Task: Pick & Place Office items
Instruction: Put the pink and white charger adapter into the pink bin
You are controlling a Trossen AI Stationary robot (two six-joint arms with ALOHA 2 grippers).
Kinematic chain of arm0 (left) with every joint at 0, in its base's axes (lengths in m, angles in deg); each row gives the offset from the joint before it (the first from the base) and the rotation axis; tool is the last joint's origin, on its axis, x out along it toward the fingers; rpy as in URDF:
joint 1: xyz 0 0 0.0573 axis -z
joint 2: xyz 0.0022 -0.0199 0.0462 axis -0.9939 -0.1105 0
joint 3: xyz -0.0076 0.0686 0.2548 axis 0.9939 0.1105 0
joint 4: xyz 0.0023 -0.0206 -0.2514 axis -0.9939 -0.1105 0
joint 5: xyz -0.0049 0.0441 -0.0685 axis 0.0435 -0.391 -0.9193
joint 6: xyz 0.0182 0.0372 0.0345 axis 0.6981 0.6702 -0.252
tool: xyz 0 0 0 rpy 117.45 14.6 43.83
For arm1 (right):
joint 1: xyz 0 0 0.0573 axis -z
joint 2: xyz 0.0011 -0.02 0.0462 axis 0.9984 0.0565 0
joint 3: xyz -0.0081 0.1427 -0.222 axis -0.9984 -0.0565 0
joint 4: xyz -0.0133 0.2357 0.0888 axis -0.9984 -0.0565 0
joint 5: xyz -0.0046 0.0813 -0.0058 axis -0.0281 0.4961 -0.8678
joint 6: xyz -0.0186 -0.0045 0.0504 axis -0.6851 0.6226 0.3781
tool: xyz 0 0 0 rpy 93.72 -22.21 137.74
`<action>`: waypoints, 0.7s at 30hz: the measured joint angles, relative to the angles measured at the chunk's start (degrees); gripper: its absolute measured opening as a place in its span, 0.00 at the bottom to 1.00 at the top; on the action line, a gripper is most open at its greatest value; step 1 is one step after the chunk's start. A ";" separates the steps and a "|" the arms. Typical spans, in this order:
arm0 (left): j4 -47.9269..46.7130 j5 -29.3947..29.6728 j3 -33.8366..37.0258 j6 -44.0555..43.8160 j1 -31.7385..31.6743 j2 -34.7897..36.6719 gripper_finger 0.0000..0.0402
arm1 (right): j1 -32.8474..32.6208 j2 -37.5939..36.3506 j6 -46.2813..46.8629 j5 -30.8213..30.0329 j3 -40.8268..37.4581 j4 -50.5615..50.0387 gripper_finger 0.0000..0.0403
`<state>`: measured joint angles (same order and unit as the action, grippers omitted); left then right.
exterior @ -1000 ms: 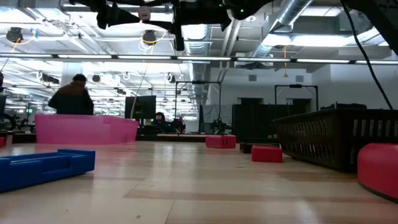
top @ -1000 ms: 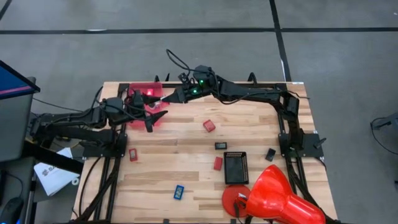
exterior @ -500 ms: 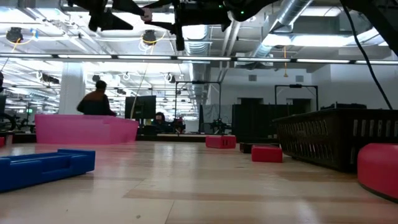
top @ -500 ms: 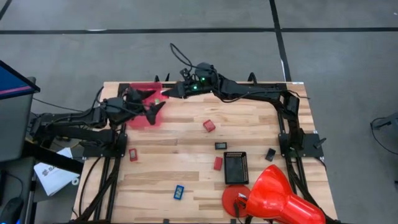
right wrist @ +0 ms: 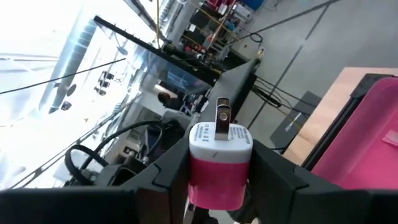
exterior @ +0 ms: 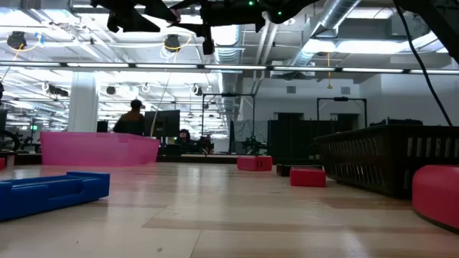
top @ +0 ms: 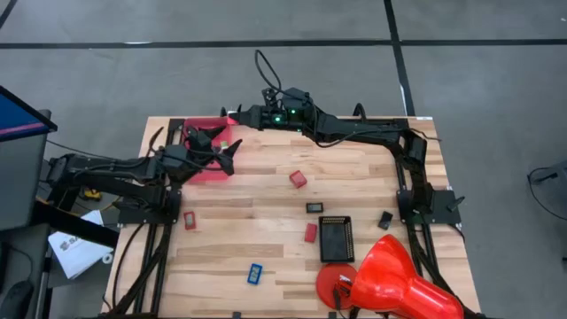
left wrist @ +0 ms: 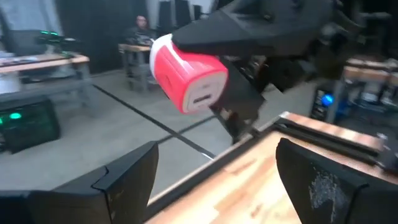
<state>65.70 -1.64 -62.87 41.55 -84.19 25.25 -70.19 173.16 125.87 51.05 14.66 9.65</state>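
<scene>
Holding a small red and white plug (right wrist: pixel 217 163) between its closed fingers, the right gripper (top: pixel 237 116) hangs in the air over the far edge of the table (top: pixel 266 221), just beside the far right corner of the pink bin (top: pixel 205 149). In the right wrist view the plug stands upright, with its white cap and a metal prong on top. The left gripper (top: pixel 217 148) is above the pink bin, near the right one but apart from it; its fingers (left wrist: pixel 127 174) are spread wide and hold nothing. In the left wrist view the plug (left wrist: pixel 188 76) shows ahead of these open fingers. On the table lie other items, well apart: a red block (top: pixel 298 179) near the middle, another red block (top: pixel 311 232) beside the black tray (top: pixel 336 238), a third red block (top: pixel 189 220) on the left side, a blue piece (top: pixel 254 274) near the front, and two small black pieces (top: pixel 314 207) (top: pixel 384 219). A big red desk lamp rests at the front right corner.
</scene>
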 joint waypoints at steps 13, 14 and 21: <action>11.14 8.65 -0.01 4.11 2.21 -3.88 0.74 | -0.06 0.00 0.06 -2.37 0.00 0.14 0.32; 11.31 9.10 -0.01 4.11 2.19 -3.88 0.73 | -0.06 0.00 0.26 -2.36 0.00 0.23 0.32; 13.23 8.80 -0.01 4.07 1.60 -3.90 0.69 | -0.06 0.02 1.39 -1.65 0.02 1.87 0.32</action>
<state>78.93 7.16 -62.88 45.62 -82.59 21.35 -70.25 173.18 127.26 49.40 14.68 11.52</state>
